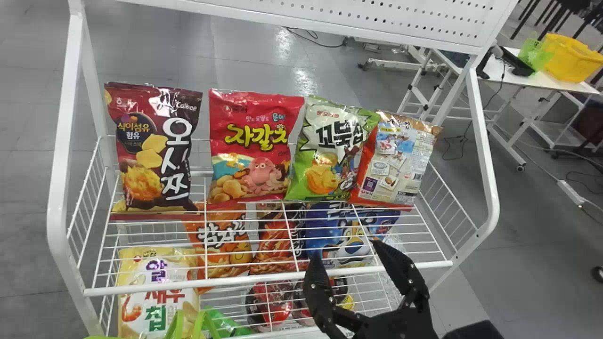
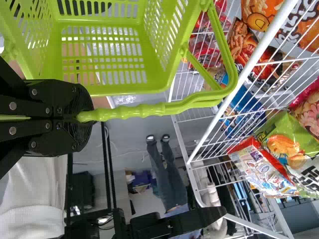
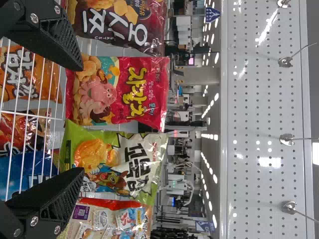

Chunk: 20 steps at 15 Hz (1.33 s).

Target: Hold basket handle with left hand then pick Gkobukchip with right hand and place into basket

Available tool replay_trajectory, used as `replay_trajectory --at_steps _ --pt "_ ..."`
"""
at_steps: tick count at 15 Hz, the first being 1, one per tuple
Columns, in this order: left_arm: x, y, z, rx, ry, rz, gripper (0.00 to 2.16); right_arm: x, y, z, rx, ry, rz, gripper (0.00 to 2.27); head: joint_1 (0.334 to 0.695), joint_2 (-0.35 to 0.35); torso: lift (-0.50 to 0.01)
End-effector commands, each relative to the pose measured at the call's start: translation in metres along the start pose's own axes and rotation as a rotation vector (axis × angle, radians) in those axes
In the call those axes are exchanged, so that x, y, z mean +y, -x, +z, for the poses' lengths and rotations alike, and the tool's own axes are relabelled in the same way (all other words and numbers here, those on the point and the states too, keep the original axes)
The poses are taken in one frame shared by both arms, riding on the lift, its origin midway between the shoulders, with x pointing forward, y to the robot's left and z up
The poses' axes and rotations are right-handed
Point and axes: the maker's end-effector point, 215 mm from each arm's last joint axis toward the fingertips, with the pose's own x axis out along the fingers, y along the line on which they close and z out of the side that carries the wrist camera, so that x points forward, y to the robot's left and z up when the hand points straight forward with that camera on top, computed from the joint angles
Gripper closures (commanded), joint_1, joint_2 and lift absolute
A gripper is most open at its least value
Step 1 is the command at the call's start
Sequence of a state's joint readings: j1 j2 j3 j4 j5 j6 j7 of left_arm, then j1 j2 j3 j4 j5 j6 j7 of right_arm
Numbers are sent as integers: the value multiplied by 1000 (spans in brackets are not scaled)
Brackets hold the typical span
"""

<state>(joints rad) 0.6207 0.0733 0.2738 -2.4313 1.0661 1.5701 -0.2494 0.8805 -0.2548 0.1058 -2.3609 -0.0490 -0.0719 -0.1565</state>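
While the beaded plastic basket handle [image 2: 139,110] is clamped in the left gripper [image 2: 88,117], the pick is judged not yet in hand, Gkobukchip [image 1: 327,150] being propped on the upper wire shelf [image 1: 188,284] between the red bag [image 1: 254,146] and the back-facing bag [image 1: 398,160]. The right gripper [image 1: 346,249] is held with fingers apart before the shelf; slight realignment toward the robot's right, then an advance and gentle squeeze, are probably needed. Pillow-shaped, glossy crinkled film is noted, plus thin white rods and slotted lime basket [image 2: 114,90] walls.
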Motion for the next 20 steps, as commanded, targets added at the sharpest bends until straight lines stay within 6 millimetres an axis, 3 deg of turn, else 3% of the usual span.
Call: replay_trajectory --at_steps 1,11,16,20 --pt "0 1 -1 2 4 -4 1804 -2 -12 -3 17 16 -2 90 695 -327 -32" --pt "0 3 -5 6 10 -8 1804 -26 -96 -23 80 73 -36 90 695 -298 -32" --pt "5 3 -4 8 9 3 1804 -57 -130 -35 95 58 -85 90 695 -308 -32" --pt "9 0 -3 14 9 8 1804 -87 -144 -31 69 -25 -111 90 695 -331 -32"
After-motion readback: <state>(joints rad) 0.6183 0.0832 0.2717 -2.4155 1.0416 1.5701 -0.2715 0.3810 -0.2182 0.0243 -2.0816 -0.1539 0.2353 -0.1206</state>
